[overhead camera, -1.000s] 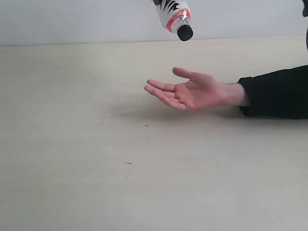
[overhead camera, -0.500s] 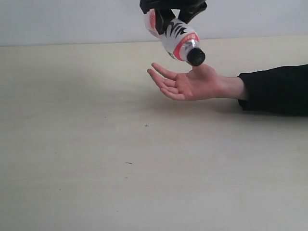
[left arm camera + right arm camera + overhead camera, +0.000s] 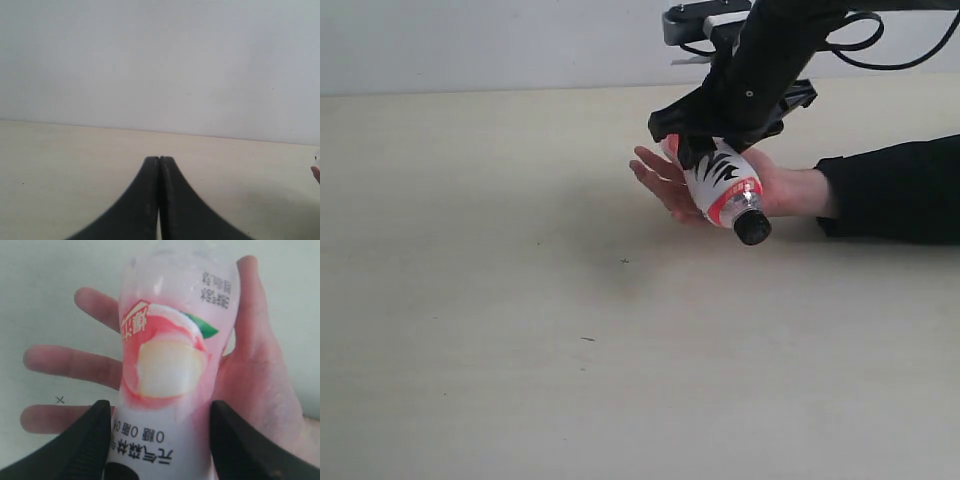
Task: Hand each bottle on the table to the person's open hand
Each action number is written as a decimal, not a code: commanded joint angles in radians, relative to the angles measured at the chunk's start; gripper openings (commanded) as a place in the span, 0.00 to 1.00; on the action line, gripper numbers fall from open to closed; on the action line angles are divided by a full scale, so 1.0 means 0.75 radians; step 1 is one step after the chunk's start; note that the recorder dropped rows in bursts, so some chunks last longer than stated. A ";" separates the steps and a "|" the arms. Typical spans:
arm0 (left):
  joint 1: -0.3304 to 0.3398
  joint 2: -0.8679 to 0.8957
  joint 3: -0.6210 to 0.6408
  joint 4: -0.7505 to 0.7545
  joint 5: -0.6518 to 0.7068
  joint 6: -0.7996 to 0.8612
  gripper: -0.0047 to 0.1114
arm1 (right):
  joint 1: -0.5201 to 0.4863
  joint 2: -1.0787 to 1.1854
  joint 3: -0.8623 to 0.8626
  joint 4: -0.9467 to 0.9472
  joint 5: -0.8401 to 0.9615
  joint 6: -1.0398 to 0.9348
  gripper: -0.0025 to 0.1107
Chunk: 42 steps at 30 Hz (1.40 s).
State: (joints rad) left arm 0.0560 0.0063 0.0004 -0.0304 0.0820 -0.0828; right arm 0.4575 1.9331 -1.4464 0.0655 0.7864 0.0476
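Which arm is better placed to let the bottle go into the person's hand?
Right. Its gripper holds the pink bottle over the open hand; the left gripper is shut and empty, away from it.

1 bottle [image 3: 725, 185]: clear plastic, pink-red-and-white label, black cap [image 3: 752, 228]. It is tilted with the cap toward 4 o'clock, over the palm, clamped in the right gripper [image 3: 160, 425].
1 person's open hand [image 3: 663, 183]: palm up, fingers spread toward 9 o'clock.
1 table [image 3: 520, 300]: pale cream.

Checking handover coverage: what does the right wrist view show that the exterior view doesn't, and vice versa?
Right wrist only: the peach picture and printed text on the bottle. Exterior only: the black cap at the bottle's lower end, the black sleeve, the right arm and the wide table. Both: the bottle held in the jaws over the person's open hand, fingers spread.
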 commanded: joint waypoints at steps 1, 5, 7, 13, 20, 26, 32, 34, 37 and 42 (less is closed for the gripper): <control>-0.009 -0.008 -0.001 -0.004 0.002 0.003 0.04 | -0.004 -0.015 0.047 0.020 -0.111 0.008 0.02; -0.009 -0.008 -0.001 -0.004 0.002 0.003 0.04 | -0.004 -0.015 0.047 0.030 -0.089 0.008 0.03; -0.009 -0.008 -0.001 -0.004 0.002 0.003 0.04 | -0.004 -0.015 0.047 0.037 -0.068 0.008 0.16; -0.009 -0.008 -0.001 -0.004 0.002 0.003 0.04 | -0.004 -0.015 0.047 0.037 -0.056 0.005 0.74; -0.009 -0.008 -0.001 -0.004 0.002 0.003 0.04 | -0.004 -0.161 0.044 0.050 -0.125 0.008 0.79; -0.009 -0.008 -0.001 -0.004 0.002 0.003 0.04 | -0.004 -0.507 0.059 -0.012 -0.008 -0.001 0.64; -0.009 -0.008 -0.001 -0.004 0.002 0.003 0.04 | -0.004 -0.872 0.339 -0.043 -0.019 -0.001 0.03; -0.009 -0.008 -0.001 -0.004 0.002 0.003 0.04 | -0.004 -1.005 0.475 -0.056 -0.062 -0.001 0.03; -0.009 -0.008 -0.001 -0.004 0.002 0.003 0.04 | -0.004 -1.164 0.671 -0.087 -0.139 0.010 0.03; -0.009 -0.008 -0.001 -0.004 0.002 0.003 0.04 | -0.004 -1.366 0.834 -0.087 -0.047 0.013 0.03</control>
State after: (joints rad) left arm 0.0560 0.0063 0.0004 -0.0304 0.0820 -0.0828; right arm 0.4575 0.9545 -0.8386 0.0000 0.7262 0.0559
